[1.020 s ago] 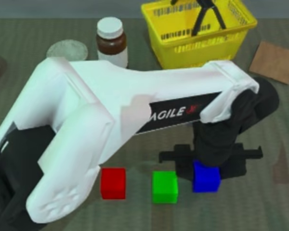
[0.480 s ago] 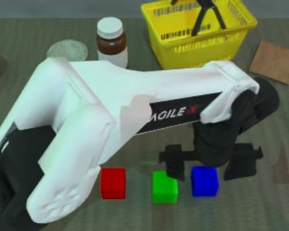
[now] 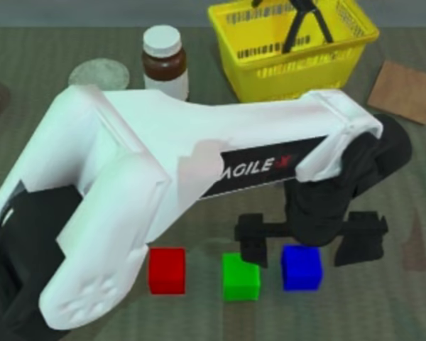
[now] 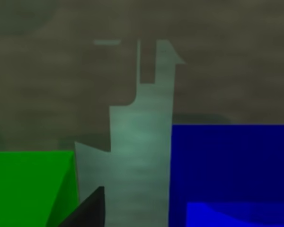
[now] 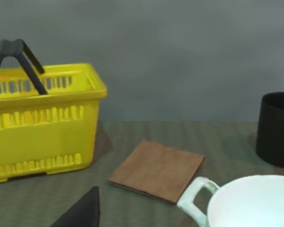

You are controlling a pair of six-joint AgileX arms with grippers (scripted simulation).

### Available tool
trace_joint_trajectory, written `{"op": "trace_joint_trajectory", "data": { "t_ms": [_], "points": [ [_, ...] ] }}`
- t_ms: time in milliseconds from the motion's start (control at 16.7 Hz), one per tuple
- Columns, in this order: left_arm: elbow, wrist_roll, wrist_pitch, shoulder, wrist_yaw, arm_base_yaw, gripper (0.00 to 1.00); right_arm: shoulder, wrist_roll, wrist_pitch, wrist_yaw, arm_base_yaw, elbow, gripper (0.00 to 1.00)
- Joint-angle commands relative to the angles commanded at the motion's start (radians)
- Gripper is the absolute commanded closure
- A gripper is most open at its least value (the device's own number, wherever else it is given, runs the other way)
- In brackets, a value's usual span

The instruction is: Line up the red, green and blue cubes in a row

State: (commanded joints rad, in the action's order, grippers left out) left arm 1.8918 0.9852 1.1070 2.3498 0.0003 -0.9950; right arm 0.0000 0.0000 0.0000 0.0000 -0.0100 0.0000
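My left gripper (image 3: 311, 243) hangs spread wide above the glossy blue cube (image 3: 302, 267) (not touching it), beside matching green cube (image 3: 241, 276) and red cube (image 3: 167, 270).

Only one text is showing itself: the word "AGILE" in white capital letters, followed by a small red mark, is standing on a black strip (image 3: 259, 169) along the white forearm of the left arm (image 3: 149, 192) in the top view. The first letter is partly hiding under the white cover. Nothing else readable is appearing on any other thing.
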Motion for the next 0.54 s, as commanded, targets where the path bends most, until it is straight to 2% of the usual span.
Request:
{"op": "trace_joint_trajectory", "data": {
  "t_ms": [540],
  "points": [
    [0.216,0.003,0.250,-0.034,0.000,0.018,0.00,0.000,0.000,0.000,0.000,0.000,0.000,0.00]
  ]
}}
